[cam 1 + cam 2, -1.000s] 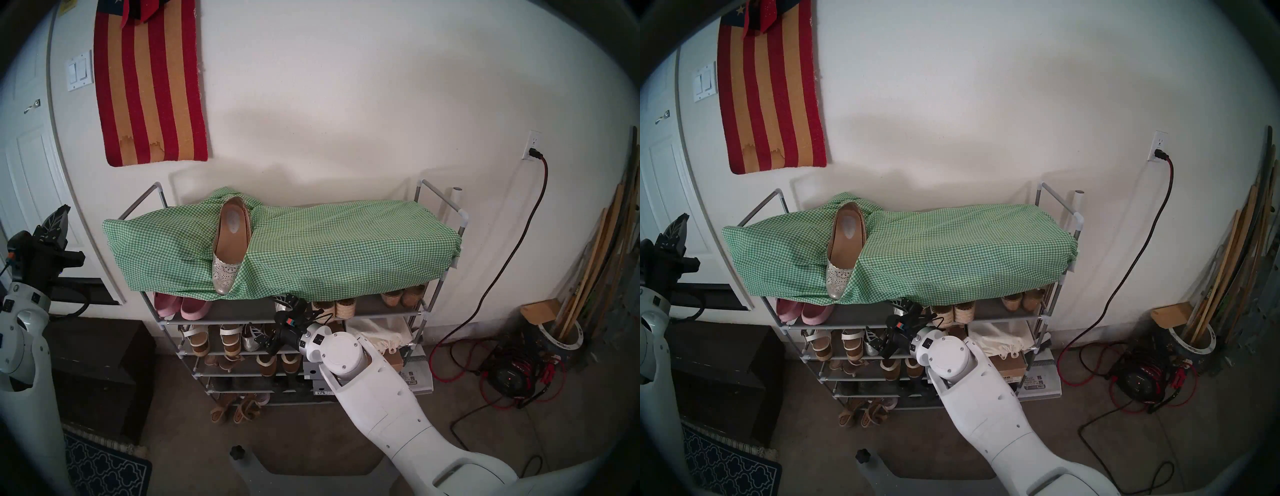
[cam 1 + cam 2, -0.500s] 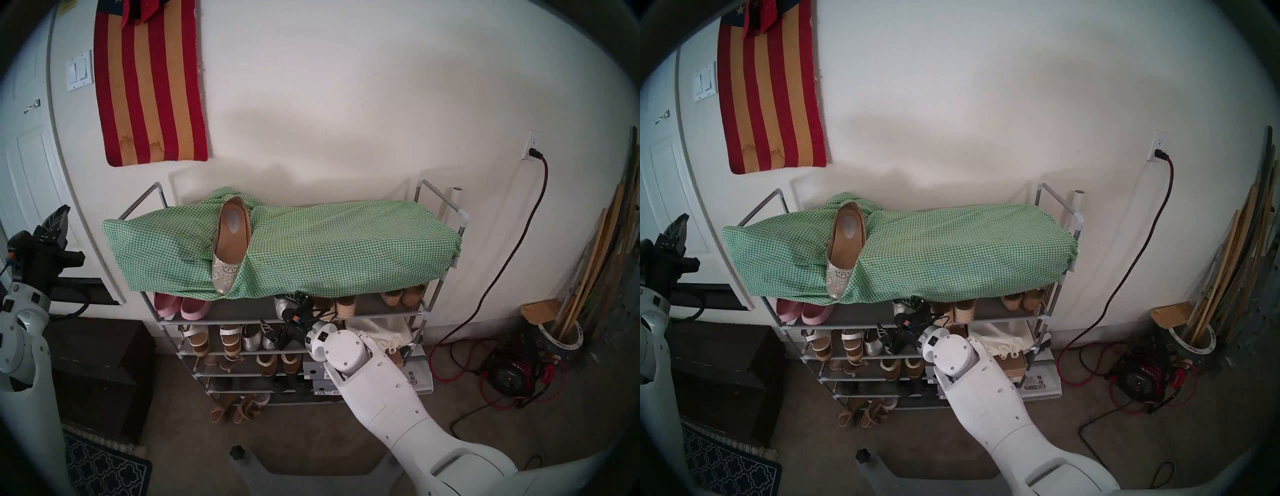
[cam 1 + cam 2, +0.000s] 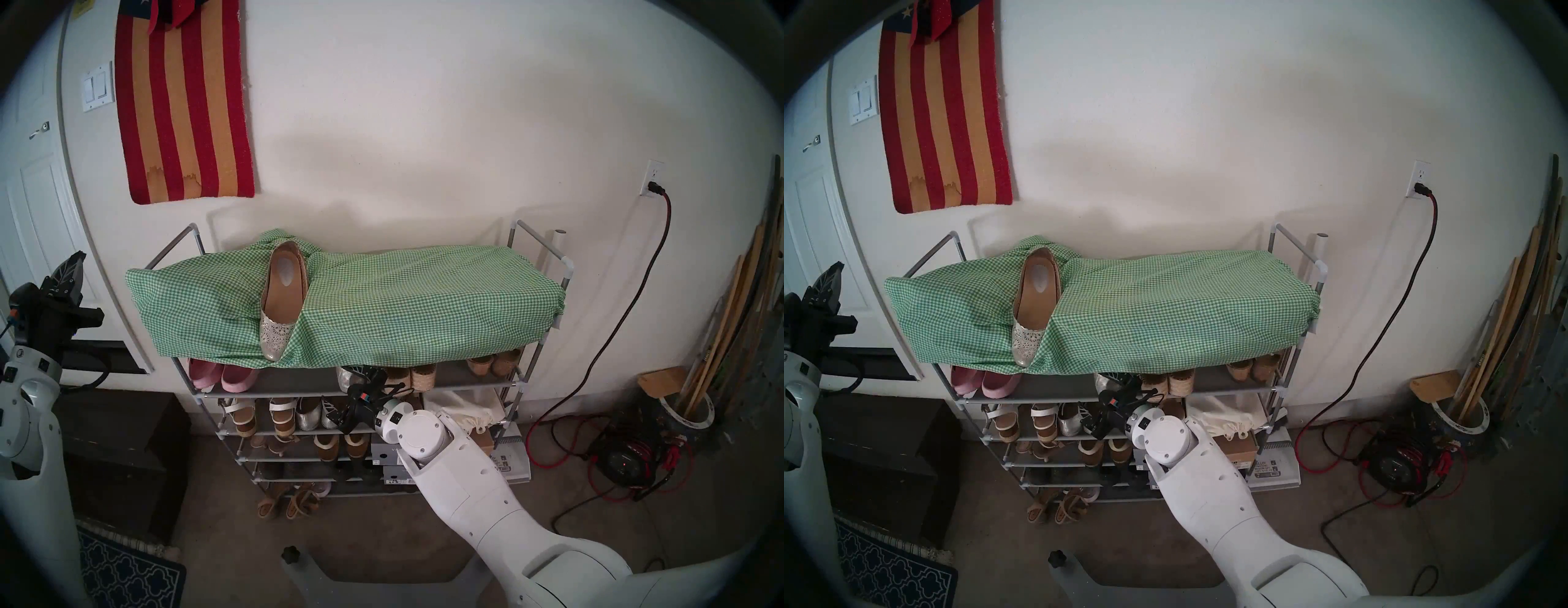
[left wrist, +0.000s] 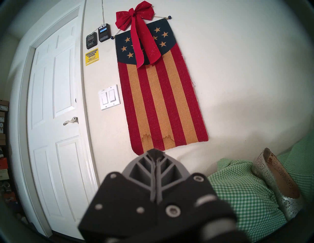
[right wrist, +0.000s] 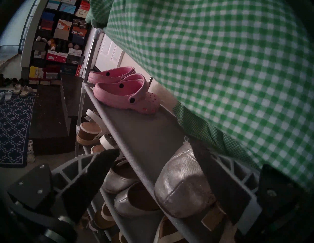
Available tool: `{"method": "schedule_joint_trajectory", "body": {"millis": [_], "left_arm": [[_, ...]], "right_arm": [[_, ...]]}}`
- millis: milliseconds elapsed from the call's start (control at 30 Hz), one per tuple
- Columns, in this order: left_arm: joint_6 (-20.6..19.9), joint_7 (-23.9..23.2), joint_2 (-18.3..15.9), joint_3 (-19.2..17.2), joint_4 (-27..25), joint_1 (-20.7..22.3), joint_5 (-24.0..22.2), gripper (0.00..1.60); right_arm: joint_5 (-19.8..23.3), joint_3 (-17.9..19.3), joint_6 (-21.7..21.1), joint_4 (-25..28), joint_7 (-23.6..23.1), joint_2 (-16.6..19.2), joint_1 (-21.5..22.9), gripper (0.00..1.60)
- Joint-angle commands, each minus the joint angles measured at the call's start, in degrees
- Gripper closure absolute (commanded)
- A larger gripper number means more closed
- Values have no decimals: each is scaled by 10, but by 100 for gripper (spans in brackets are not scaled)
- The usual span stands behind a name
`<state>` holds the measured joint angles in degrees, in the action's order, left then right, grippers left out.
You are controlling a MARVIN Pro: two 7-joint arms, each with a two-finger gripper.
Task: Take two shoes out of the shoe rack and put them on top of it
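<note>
**One flat up, one still shelved**

A perforated silver flat (image 3: 282,299) lies on the green gingham cloth (image 3: 424,297) near the left end of the shoe rack (image 3: 566,271) top. The second flat (image 5: 183,185) sits at the front edge of the shelf below, between the right gripper's (image 5: 158,171) wide-open fingers. The left gripper (image 4: 155,169), pinched shut and empty, hangs beside the rack.

One silver perforated flat (image 3: 282,297) with a tan insole lies on top of the shoe rack (image 3: 519,384), left of middle, smooth toe cap toward the near edge, heel toward the wall. The second silver shoe (image 5: 182,185) sits on the dark fabric shelf just below the top, its toe at the near edge.
</note>
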<state>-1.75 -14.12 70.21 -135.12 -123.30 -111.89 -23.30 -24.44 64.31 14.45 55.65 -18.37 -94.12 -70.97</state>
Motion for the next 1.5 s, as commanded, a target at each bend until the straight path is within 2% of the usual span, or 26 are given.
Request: {"method": "schedule_joint_trajectory", "body": {"millis": [0,333,900,1167,1467], "left_arm": [[-1,1,-1,0,-4,1,1,160],[-1,1,-2,0,-4,1,1,160],[-1,1,-2,0,-4,1,1,160],[-1,1,-2,0,-4,1,1,160],[-1,1,-2,0,-4,1,1,160]], "right_arm": [[-3,1,11,-42,20,-19,27,0],[-5,3,24,-70,38,-39,54,0],[-8,14,-6,-12,14,-17,53,0],[-16,19,-16,-33,18,-15,69,0],[-24,24,-9,-88,23,-24,99,0]]}}
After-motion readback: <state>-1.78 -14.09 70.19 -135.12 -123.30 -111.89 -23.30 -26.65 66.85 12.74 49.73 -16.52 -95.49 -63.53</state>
